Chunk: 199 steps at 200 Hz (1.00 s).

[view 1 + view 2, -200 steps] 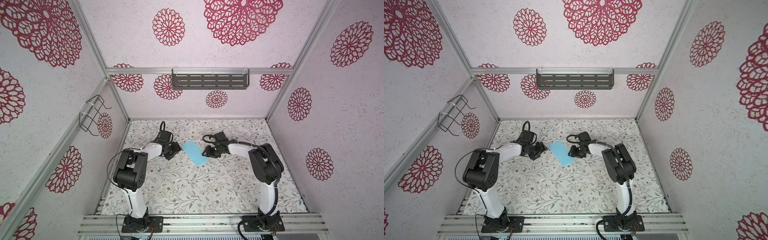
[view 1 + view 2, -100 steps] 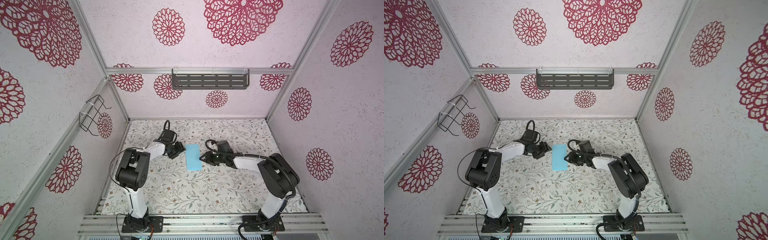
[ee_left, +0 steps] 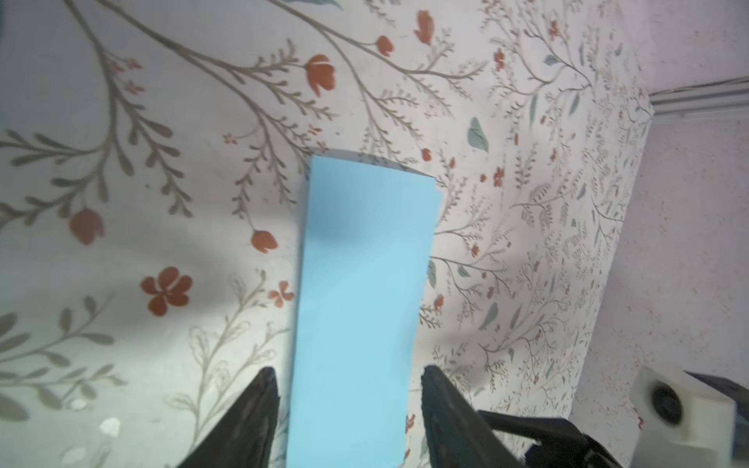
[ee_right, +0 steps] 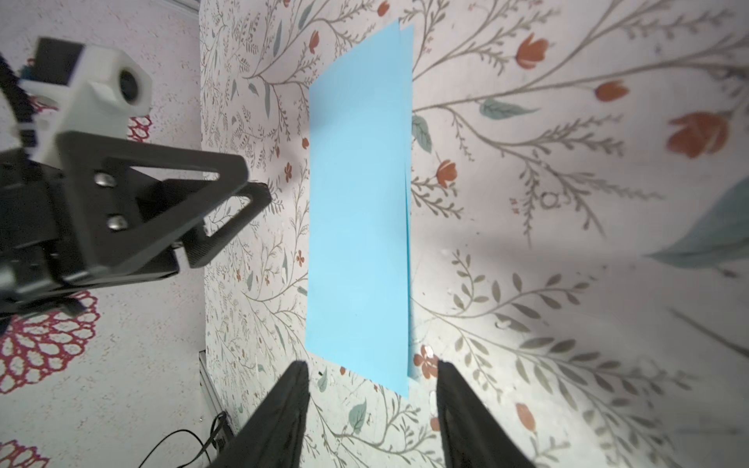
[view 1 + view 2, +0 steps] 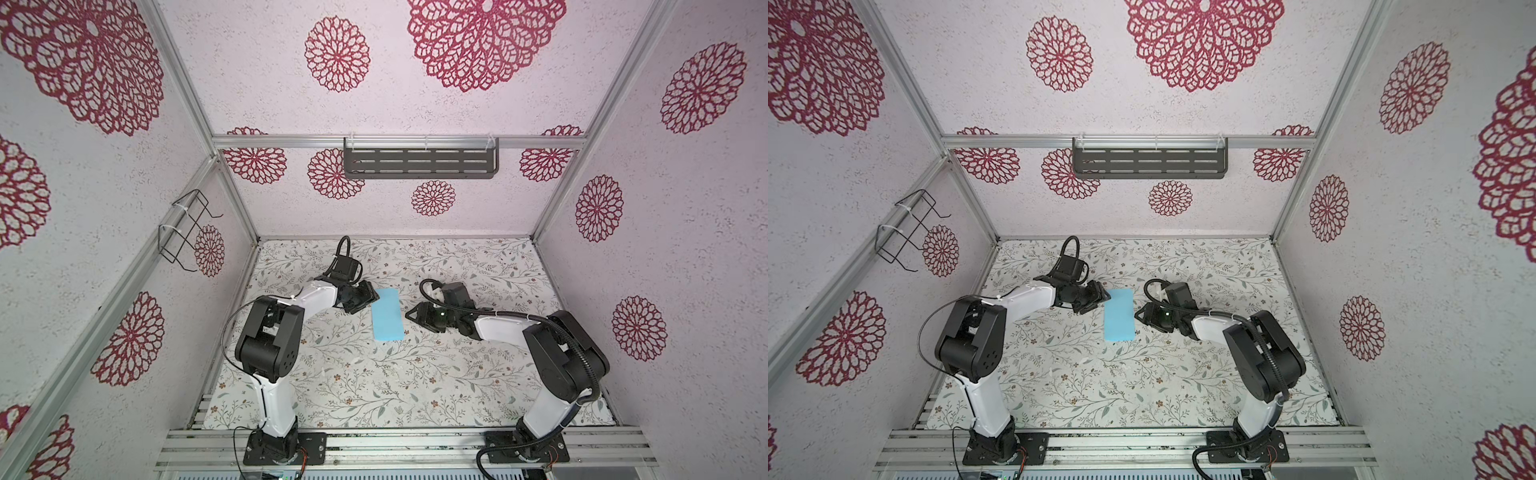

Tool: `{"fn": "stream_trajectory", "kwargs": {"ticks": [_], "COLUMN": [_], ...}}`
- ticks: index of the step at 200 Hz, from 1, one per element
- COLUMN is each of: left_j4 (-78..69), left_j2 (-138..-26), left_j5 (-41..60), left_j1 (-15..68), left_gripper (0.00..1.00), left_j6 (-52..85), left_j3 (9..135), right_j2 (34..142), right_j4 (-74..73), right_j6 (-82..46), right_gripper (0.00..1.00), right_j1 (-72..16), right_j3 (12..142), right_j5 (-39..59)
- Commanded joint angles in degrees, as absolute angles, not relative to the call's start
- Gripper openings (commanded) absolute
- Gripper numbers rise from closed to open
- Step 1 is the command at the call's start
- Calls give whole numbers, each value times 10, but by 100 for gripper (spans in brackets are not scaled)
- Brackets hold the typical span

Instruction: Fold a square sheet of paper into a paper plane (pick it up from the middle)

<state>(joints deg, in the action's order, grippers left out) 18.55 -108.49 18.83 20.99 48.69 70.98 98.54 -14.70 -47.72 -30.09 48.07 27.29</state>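
The sheet of paper (image 5: 387,313) lies flat near the middle of the flowery table (image 5: 374,395). It is folded in half into a long blue strip that runs from 12 o'clock to 6 o'clock in both top views. The left gripper (image 5: 372,297) sits at the paper's 10 o'clock corner with its two fingers apart, holding nothing, and one end of the paper (image 3: 360,308) shows between them in the left wrist view. The right gripper (image 5: 411,316) sits just beside the paper at 3 o'clock, its fingers apart too, holding nothing.
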Motion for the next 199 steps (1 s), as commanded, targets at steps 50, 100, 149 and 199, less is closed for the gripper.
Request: {"fn": "stream_trajectory", "kwargs": {"ticks": [50,100,149,199], "left_j4": [153,155,160,152], "left_j2": [-1128,-1163,-1169,-1165], "left_j5": [207,207,204,224], "left_j1": [230,230,230,229], "left_gripper": [47,43,41,41], "left_j6": [513,514,517,517], "left_j3": [718,720,711,711], "right_j2": [982,1011,1041,1061], "right_j4": [-223,-225,-179,-175], "right_j6": [-546,-568,-555,-562], "right_gripper": [61,55,50,47], "right_j1": [-302,-310,-317,-324], "right_j3": [451,460,481,491], "right_j5": [337,361,360,371]}}
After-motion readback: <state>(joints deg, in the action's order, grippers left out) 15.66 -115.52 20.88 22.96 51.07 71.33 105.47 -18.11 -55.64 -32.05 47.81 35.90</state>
